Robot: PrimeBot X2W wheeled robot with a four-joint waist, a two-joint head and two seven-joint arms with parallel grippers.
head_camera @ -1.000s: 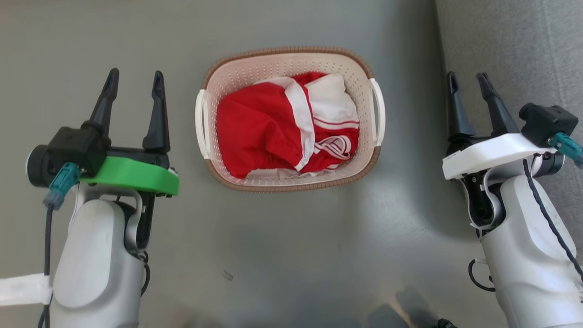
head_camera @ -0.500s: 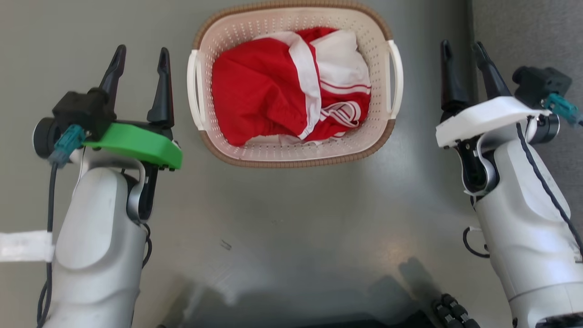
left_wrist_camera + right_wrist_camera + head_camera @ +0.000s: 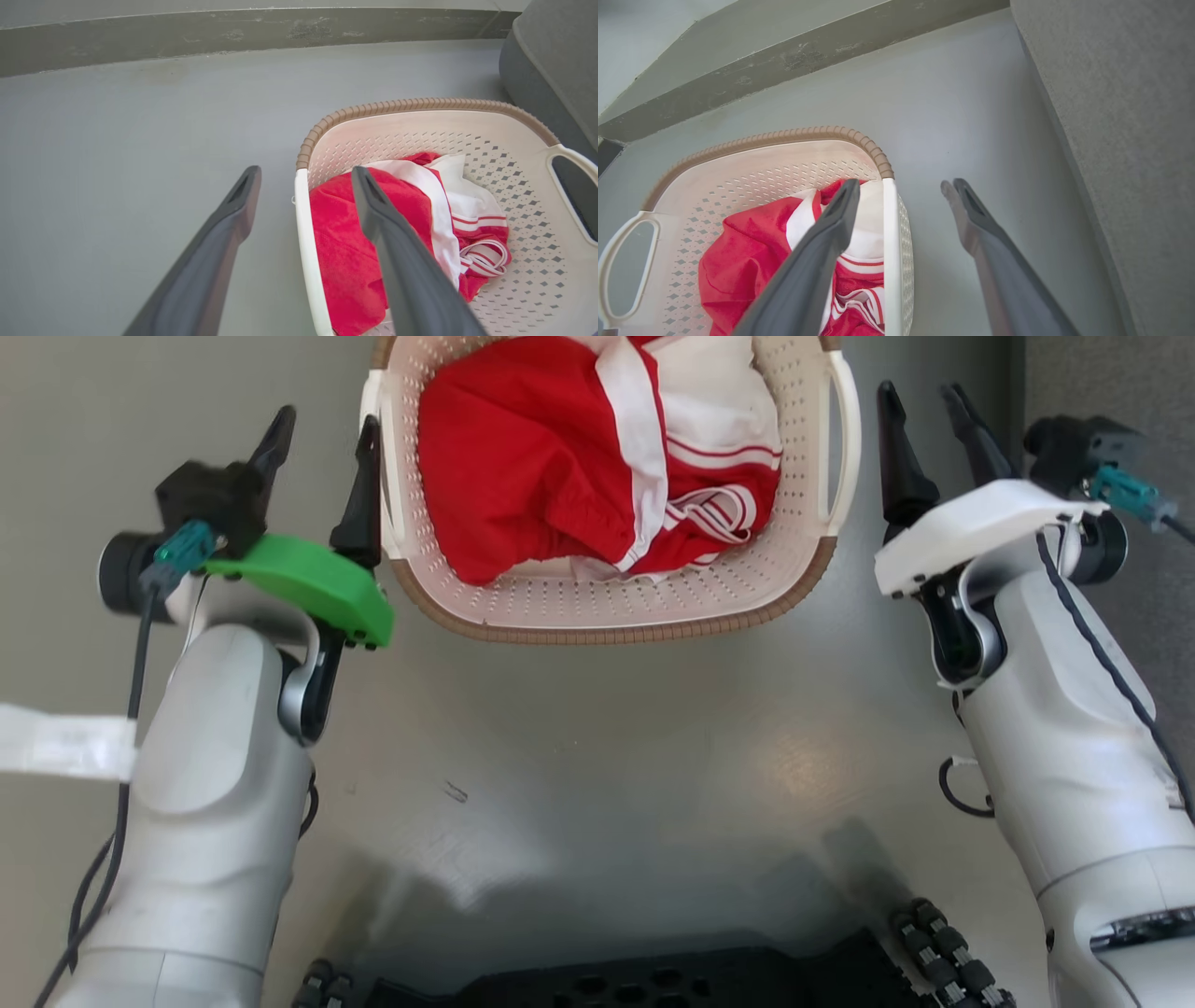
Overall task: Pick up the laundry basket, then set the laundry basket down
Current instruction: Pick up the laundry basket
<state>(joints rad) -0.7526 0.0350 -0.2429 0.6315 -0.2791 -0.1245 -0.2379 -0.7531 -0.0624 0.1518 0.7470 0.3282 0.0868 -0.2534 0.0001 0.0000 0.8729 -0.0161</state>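
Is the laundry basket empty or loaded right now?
Loaded. The laundry basket holds crumpled red and white clothing that covers most of its perforated floor, seen from the head and wrist views.

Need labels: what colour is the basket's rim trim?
Brown, on the cream-white perforated plastic basket; clearest in left wrist view.

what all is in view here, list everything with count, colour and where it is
laundry basket: one, cream-white with brown rim, on the floor between the two grippers
garment: one bundle, red and white, inside the basket
floor: one, grey, under everything
upholstered furniture: one, grey, right of the basket
wall base: one, grey-green, beyond the basket
robot base: one, black, bottom of head view
left gripper: one, dark fingers, open, at the basket's left side
right gripper: one, dark fingers, open, at the basket's right side
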